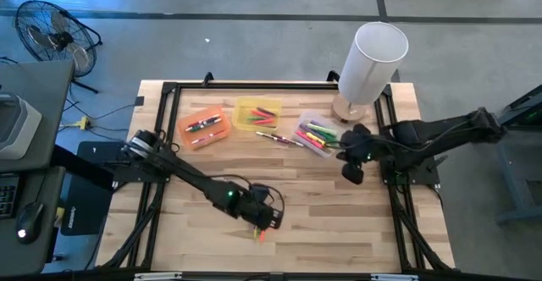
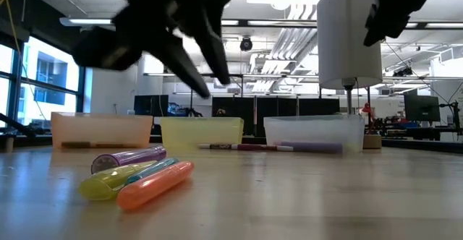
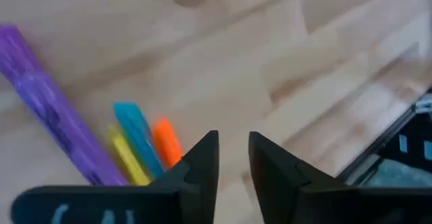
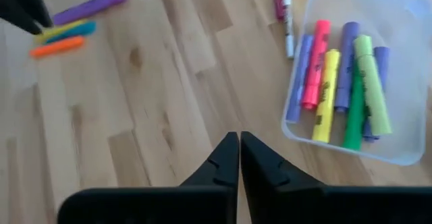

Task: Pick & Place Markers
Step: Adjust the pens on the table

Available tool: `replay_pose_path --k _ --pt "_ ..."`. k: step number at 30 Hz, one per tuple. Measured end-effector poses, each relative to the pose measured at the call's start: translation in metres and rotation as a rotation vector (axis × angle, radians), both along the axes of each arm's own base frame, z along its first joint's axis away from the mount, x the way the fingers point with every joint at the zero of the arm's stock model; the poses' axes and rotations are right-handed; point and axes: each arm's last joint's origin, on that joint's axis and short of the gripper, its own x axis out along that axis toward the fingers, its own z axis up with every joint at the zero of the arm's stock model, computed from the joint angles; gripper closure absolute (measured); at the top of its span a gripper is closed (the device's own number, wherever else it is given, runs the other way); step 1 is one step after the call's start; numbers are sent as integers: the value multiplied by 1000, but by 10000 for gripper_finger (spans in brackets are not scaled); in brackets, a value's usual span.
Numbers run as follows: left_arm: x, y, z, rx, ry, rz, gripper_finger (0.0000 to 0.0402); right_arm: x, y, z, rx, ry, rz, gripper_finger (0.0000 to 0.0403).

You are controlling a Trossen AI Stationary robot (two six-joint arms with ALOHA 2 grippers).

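Four loose markers, purple (image 3: 47,109), yellow (image 3: 128,158), teal (image 3: 138,136) and orange (image 3: 165,143), lie side by side flat on the wood near the table's near edge (image 1: 258,233). My left gripper (image 3: 234,150) hovers above and beside them, narrowly open with nothing between its fingers; the low view shows it raised (image 2: 206,66) over the group (image 2: 137,175). My right gripper (image 4: 239,143) is shut and empty, above bare wood next to the clear bin (image 4: 351,75), which holds several markers. Two more markers (image 1: 279,139) lie on the table between the bins.
An orange bin (image 1: 205,126) and a yellow bin (image 1: 257,114) with a few markers stand along the far side, left of the clear bin (image 1: 318,134). A tall white cylinder on a wooden base (image 1: 370,61) stands at the far right corner. Bare wood lies between the arms.
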Motion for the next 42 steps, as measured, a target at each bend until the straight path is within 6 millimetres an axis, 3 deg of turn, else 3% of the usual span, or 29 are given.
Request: replay_pose_path --k 4,10,15,24,27,33,42 --pt "16 -20 11 3 -49 -33 355 -2 7 -1 -15 10 32 398" --pt "28 -34 0 -58 47 -81 396 -4 14 -1 -38 4 44 397" --pt "28 -41 -8 -152 103 -79 399 -5 19 0 -37 0 61 401" --pt "18 -42 -26 -225 308 -196 401 -7 24 0 -44 -6 68 402" --pt "22 -44 -31 -246 303 -221 401 -7 25 0 -46 -8 67 401" --pt "18 -40 -36 -174 335 -182 401 -7 25 0 -55 -10 64 401" --pt "21 -16 -39 9 339 -31 401 -7 24 0 -83 -18 45 401"
